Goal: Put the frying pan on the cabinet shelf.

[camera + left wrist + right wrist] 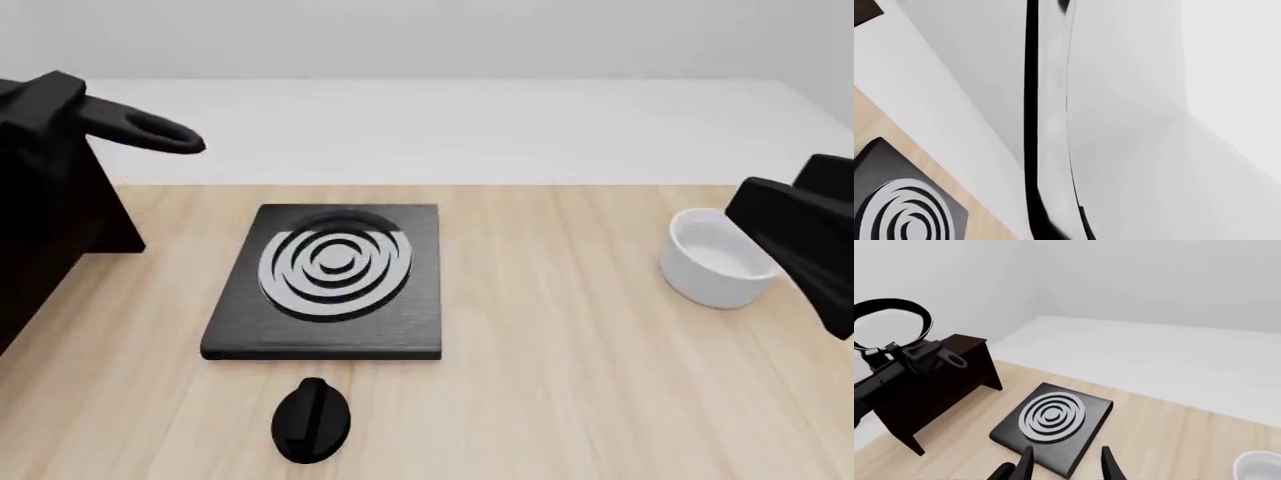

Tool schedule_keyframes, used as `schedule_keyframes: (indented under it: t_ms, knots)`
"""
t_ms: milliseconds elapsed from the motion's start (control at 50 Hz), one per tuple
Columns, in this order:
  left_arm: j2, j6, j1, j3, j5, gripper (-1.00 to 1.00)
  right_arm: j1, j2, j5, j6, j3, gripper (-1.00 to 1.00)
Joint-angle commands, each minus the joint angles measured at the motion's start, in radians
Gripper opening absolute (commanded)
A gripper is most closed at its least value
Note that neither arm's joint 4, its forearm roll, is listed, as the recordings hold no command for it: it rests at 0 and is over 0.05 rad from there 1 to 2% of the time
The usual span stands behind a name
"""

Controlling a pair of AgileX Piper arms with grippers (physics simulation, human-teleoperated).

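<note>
Black against the pale wall, the frying pan (891,325) hangs in the air above the cabinet (934,390), tipped up on edge so that from the right wrist view we see its round rim face-on. We judge it is carried this way because the left gripper (894,357) clamps the long handle (140,130), whose holed end pokes out toward the middle of the front view. The left arm (871,387) stretches up and over the cabinet top, well off the wooden table (574,400); in its own wrist view the pan's rim fills the centre. The pan is not yet set on the cabinet shelf (964,342), and it needs levelling first, we reckon. Our right gripper (1066,462) hovers with its fingers spread apart and empty, far from the hob (334,280), while the white bowl (714,260) sits beside that arm. A black knob (310,420) lies in front of the hob.
</note>
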Motion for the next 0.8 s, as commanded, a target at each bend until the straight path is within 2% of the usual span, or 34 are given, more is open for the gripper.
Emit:
schedule_keyframes:
  t_ms: [20, 200, 260, 280, 400, 420, 480, 520, 600, 720, 800]
  knots:
    - [0.086, -0.024, 0.033, -0.019, -0.084, -1.00, -0.001, -0.016, 0.010, 0.005, 0.021, 1.00]
    - [0.165, -0.052, 0.070, -0.080, -0.133, -1.00, -0.017, -0.028, 0.026, 0.009, 0.020, 1.00]
    - [0.188, -0.068, 0.087, -0.082, -0.166, -1.00, -0.022, -0.029, 0.033, 0.004, 0.017, 1.00]
    - [0.210, -0.102, 0.107, -0.071, -0.209, -1.00, -0.024, -0.030, 0.038, 0.001, 0.014, 1.00]
    - [0.251, -0.115, 0.135, -0.082, -0.243, -1.00, -0.030, -0.032, 0.052, -0.005, 0.009, 1.00]
    - [0.270, -0.158, 0.147, -0.069, -0.289, -1.00, -0.032, -0.031, 0.054, -0.008, 0.009, 1.00]
    - [0.286, -0.176, 0.162, -0.074, -0.307, -1.00, -0.034, -0.031, 0.057, -0.008, 0.009, 1.00]
    - [0.315, -0.232, 0.178, -0.059, -0.369, -1.00, -0.036, -0.031, 0.059, -0.012, 0.010, 1.00]
    - [0.325, -0.238, 0.202, -0.067, -0.379, -1.00, -0.035, -0.032, 0.062, -0.014, 0.014, 1.00]
    - [0.362, -0.320, 0.242, -0.027, -0.488, -1.00, -0.036, -0.027, 0.071, -0.021, 0.007, 1.00]
    - [0.385, -0.350, 0.257, -0.010, -0.528, -1.00, -0.038, -0.029, 0.070, -0.022, 0.018, 1.00]
